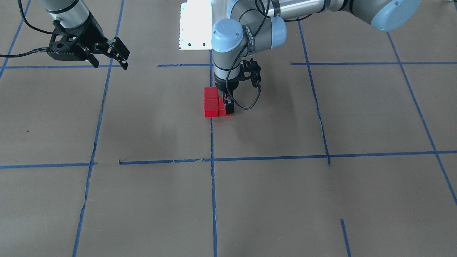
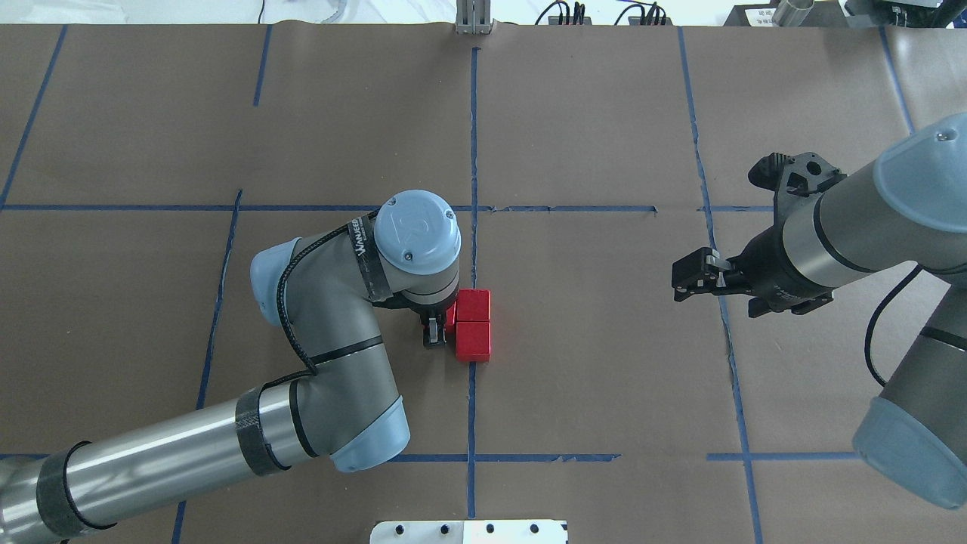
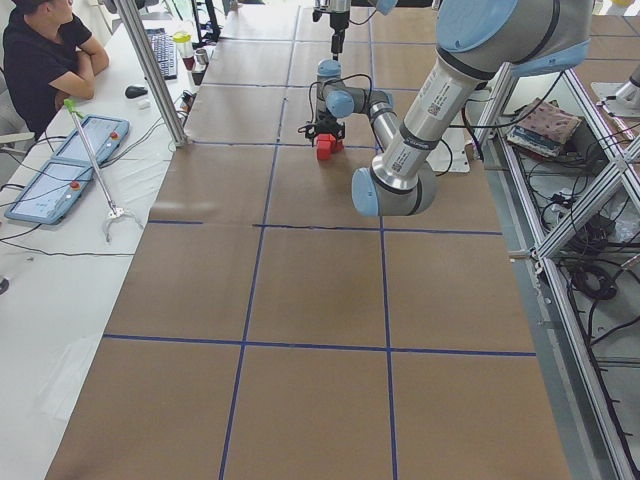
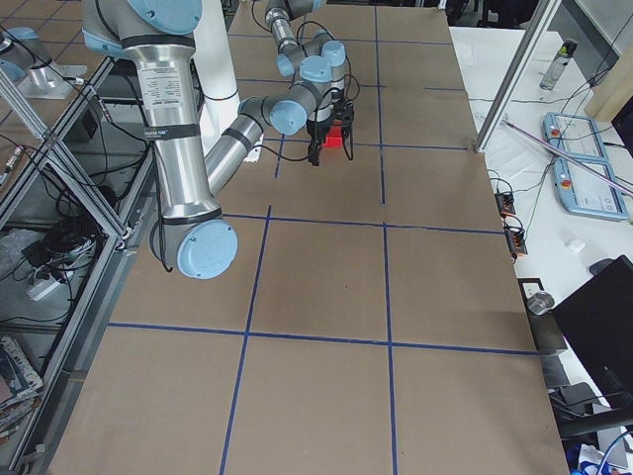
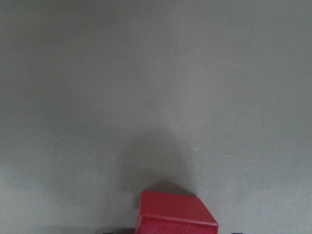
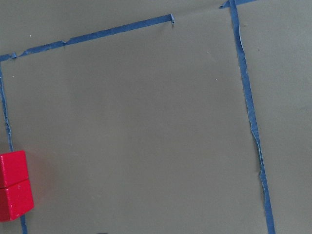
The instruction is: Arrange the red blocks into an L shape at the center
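Left arm (image 2: 415, 242) crowds red blocks (image 2: 474, 332) from left; bare paper (image 2: 589, 325) on their right side.

The left claw (image 3: 323, 133) hangs right at the red blocks (image 3: 325, 150), mid-table.

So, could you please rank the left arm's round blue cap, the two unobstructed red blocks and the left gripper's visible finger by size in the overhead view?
1. The round blue cap, largest, though raised nearer the camera.
2. The upper red block and lower red block, alike.
3. The left gripper's visible finger, smallest.
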Available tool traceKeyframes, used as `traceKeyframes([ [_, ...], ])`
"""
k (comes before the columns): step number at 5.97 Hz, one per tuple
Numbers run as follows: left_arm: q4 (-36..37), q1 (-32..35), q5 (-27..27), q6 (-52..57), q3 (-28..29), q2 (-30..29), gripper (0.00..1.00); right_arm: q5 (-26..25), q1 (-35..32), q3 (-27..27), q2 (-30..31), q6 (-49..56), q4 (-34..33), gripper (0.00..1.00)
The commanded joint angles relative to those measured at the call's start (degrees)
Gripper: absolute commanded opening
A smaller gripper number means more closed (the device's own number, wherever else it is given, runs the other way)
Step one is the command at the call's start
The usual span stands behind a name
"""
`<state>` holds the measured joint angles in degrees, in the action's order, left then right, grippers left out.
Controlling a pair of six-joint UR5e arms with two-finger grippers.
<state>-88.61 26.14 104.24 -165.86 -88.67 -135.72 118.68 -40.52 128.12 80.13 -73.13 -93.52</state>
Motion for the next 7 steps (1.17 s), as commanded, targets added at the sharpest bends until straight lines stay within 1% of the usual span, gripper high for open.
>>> traceKeyframes([
  [1, 0.4, 0.9, 0.1, 0.0, -0.6, -0.6, 1.00, 0.1, 0.0, 0.0, -0.1, 0.0, 0.0, 1.00],
  [2, 0.6, 3.3, 2.7, 0.0, -2.5, -0.6, 1.00, 0.1, 0.0, 0.1, -0.1, 0.0, 0.0, 1.00],
  [3, 1.0, 6.4, 6.5, 2.9, -6.8, 0.3, 1.00, 0.1, -0.2, 0.2, 0.0, 0.0, -0.1, 1.00],
  [4, 2.9, 7.5, 8.1, 12.0, -12.3, 2.7, 1.00, 0.1, -1.9, 0.1, 0.4, 0.0, -0.1, 1.00],
  [5, 5.8, 10.0, 8.4, 19.4, -16.4, 4.5, 1.00, 1.5, -5.2, -0.2, 1.0, 0.0, -0.3, 1.00],
  [6, 7.0, 12.9, 10.5, 27.5, -19.1, 7.9, 1.00, 3.6, -9.5, -1.6, 1.1, 1.0, -0.3, 1.00],
  [7, 7.1, 15.6, 12.5, 37.6, -22.8, 12.9, 1.00, 7.3, -14.5, -4.9, 1.1, 4.4, 0.0, 1.00],
])
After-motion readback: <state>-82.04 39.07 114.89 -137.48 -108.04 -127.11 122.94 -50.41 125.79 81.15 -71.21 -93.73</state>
